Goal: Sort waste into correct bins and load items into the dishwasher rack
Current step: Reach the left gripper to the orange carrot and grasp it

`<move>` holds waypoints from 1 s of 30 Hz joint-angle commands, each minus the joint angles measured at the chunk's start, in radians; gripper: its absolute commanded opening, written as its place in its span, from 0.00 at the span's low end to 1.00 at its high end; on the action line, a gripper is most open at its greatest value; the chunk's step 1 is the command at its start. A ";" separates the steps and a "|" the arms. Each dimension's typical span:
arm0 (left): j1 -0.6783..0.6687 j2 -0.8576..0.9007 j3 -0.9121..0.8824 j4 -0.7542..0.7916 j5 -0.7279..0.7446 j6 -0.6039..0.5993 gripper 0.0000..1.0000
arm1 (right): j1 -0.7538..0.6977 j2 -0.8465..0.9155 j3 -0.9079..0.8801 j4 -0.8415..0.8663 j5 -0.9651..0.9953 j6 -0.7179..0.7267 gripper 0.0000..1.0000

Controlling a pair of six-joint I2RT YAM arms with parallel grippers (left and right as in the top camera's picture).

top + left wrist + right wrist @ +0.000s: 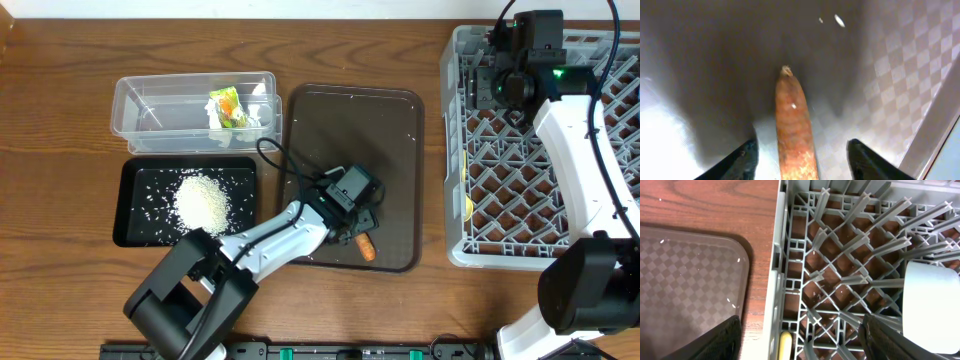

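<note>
A thin orange carrot piece [795,120] lies on the brown serving tray [350,130], near its front edge. My left gripper [802,162] is low over it, open, with one finger on each side and a gap on both sides; in the overhead view the carrot [366,248] pokes out just past the fingers. My right gripper [802,342] hangs open and empty over the grey dishwasher rack [520,170], at its left wall. A pale yellow spoon [785,346] and a white cup [930,300] rest in the rack. The clear tub [150,105] holds a wrapper [228,105] and white tissue. Rice [203,200] is piled in the black tray [135,215].
A few loose rice grains [839,20] lie scattered on the brown tray. A black cable [285,165] loops over the tray's left edge. The rack's upright pegs [865,235] stand under the right gripper. Bare wood [60,120] lies left of the bins.
</note>
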 commanded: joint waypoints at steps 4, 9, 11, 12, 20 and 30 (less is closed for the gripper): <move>-0.034 0.034 0.004 -0.008 0.000 -0.003 0.47 | 0.014 0.005 0.001 -0.002 -0.008 0.014 0.73; -0.049 0.034 0.004 -0.010 0.000 -0.004 0.36 | 0.014 0.005 0.001 -0.006 -0.008 0.014 0.73; -0.049 0.034 0.004 -0.011 -0.001 -0.010 0.33 | 0.014 0.005 0.001 -0.010 -0.008 0.014 0.73; -0.049 0.034 0.004 -0.010 -0.001 -0.010 0.32 | 0.014 0.005 0.001 -0.011 -0.008 0.014 0.73; -0.049 0.034 0.004 0.000 -0.013 -0.018 0.22 | 0.014 0.005 0.001 -0.012 -0.008 0.013 0.73; 0.036 -0.010 0.005 0.005 -0.016 0.048 0.12 | 0.014 0.005 0.001 -0.012 -0.007 0.013 0.74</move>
